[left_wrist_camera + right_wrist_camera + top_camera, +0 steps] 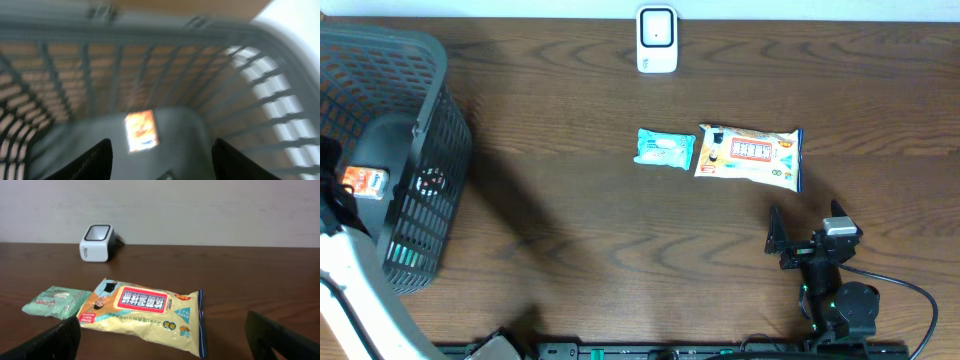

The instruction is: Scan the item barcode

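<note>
A small orange packet (141, 130) lies on the floor of the grey basket (260, 90); from overhead the orange packet (365, 181) shows through the basket's (425, 120) left side. My left gripper (160, 167) hangs open above the packet, holding nothing, and its view is blurred. The white scanner (657, 40) stands at the table's far edge. Between a teal packet (665, 148) and my right gripper lies a yellow wipes pack (750, 156). My right gripper (807, 222) is wide open, just short of the yellow pack (145, 312), facing the scanner (97, 242).
The teal packet (57, 301) touches the yellow pack's left end. The basket's slatted walls (150, 65) are below my left gripper. A black cable (910, 290) runs from the right arm's base at the front edge.
</note>
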